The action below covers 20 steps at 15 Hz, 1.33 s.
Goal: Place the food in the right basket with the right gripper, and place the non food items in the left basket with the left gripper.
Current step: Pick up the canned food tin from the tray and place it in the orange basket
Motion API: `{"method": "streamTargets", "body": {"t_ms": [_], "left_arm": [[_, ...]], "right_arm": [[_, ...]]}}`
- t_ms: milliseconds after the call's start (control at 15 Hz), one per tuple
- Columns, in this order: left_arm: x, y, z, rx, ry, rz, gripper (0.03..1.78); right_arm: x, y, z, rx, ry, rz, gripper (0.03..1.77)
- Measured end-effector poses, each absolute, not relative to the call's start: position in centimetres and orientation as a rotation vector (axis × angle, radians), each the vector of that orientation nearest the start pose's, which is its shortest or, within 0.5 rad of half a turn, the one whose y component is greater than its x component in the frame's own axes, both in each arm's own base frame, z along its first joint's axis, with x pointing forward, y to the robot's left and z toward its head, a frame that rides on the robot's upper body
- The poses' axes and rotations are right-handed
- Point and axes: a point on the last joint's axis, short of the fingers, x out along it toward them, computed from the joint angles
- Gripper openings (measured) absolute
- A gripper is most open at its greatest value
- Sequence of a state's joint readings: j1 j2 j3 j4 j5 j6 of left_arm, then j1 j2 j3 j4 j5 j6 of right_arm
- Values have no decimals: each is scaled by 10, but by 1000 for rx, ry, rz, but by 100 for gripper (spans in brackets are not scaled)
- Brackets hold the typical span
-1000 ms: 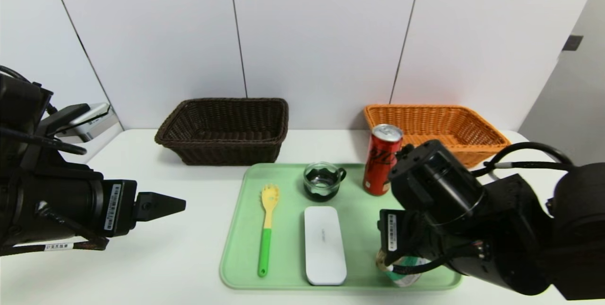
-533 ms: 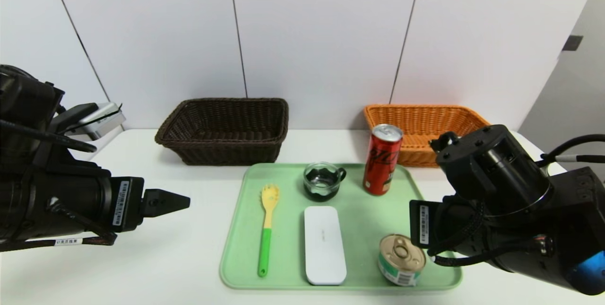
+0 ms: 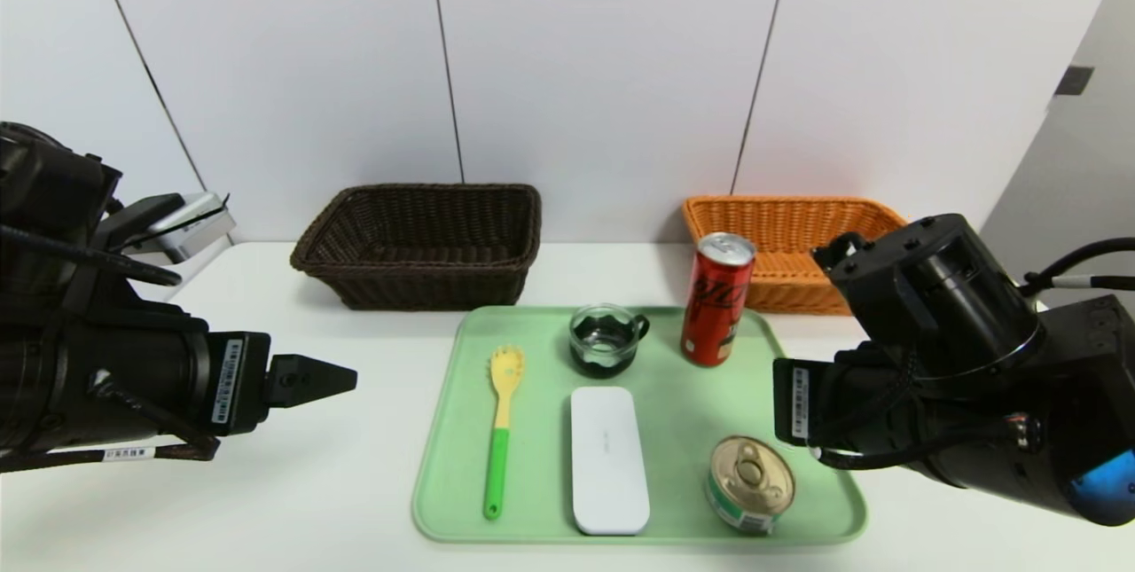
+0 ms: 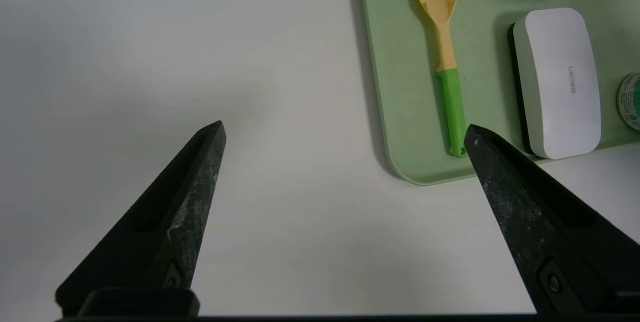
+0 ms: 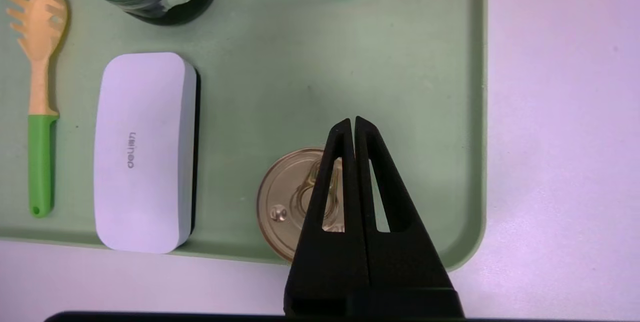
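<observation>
We keep our right end effector (image 5: 353,121) pinched together, with no food inside, near the round tin (image 3: 752,479) at five o'clock on the green tray (image 3: 674,430). Our left end effector (image 4: 345,125) is wide apart over the bench (image 3: 355,483).

The can (image 3: 716,301) is red with black script and a silver top; the tin (image 3: 751,483), gold-lidded with a green-and-white label. The spoon (image 3: 501,430) is yellow with a green handle, the case (image 3: 609,461) plain white, the tray (image 3: 674,421) pale green.
</observation>
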<state>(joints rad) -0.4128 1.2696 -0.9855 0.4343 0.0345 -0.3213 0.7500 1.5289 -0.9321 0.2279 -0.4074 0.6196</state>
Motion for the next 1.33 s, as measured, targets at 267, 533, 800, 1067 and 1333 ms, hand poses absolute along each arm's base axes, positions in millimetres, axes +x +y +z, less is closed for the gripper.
{"method": "streamTargets", "body": {"t_ms": [267,533,800,1067,1333], "left_arm": [[162,-71,242,-145,756,-244,169],[162,-70,241,-143,760,-244,169],[161,-70,241,-143,761,-242,169],[161,-70,241,-143,759,-244,169],[161,-70,240,-142,761,-244,169]], "right_arm": [[181,155,191,111,752,103,71],[179,154,198,133,767,147,111],[174,151,208,131,885,160,135],[174,153,220,164,1057,140,150],[185,167,209,132,1125,110,158]]}}
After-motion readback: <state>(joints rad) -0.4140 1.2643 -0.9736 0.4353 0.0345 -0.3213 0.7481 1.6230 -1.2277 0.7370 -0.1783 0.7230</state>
